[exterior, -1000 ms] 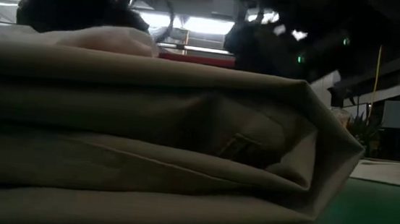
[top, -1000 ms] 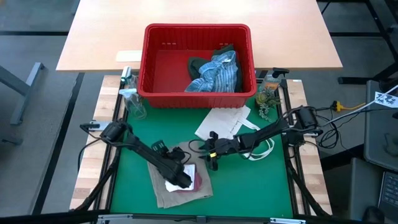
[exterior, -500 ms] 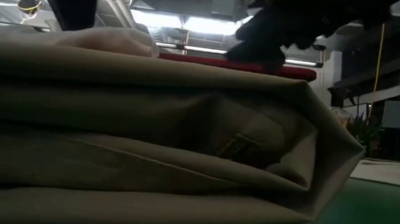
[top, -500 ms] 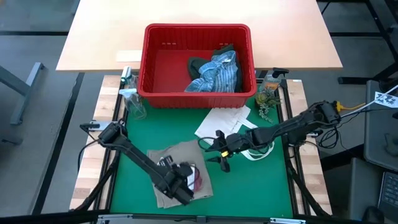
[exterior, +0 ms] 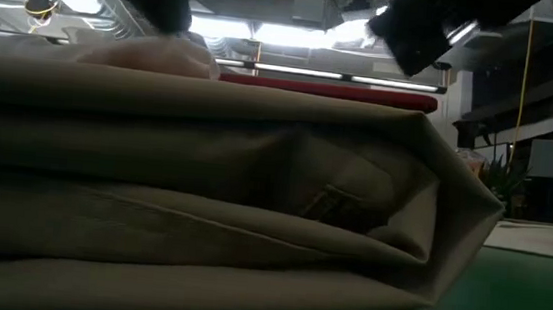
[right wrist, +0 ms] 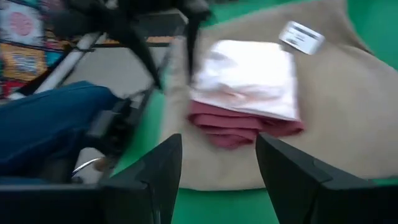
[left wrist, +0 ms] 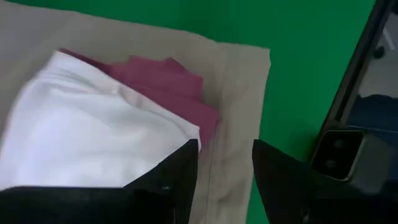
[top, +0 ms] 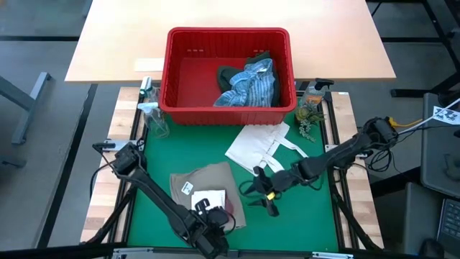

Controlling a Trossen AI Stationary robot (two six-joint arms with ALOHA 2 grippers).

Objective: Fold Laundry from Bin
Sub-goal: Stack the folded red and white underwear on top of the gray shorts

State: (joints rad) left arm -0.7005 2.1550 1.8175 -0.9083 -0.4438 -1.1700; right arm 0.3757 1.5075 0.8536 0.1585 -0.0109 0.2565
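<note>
The folded tan garment [top: 205,188] lies on the green mat, and fills the low view [exterior: 202,199]. The small white cloth [top: 208,200] and the small maroon cloth [top: 230,214] lie folded on top of it. My left gripper [left wrist: 225,168] is open, just above the tan garment's near edge beside the white cloth [left wrist: 93,137]. My right gripper [right wrist: 217,180] is open above the mat, to the right of the tan garment [right wrist: 348,112]. The red bin [top: 176,79] at the far side holds the blue-white striped shirt [top: 251,86] and the dark green garment [top: 228,74].
A flat white tote bag [top: 259,142] lies between the bin and my right gripper [top: 257,193]. A spray bottle [top: 149,108] stands at the bin's left, a small plant [top: 307,115] at its right. Something in blue denim [right wrist: 56,130] shows beyond the near edge.
My left gripper has drawn back off the white and maroon cloths toward the table's near edge; the cloths stay on the tan garment. My right gripper has gone toward the near and right edges, away from the tote bag.
</note>
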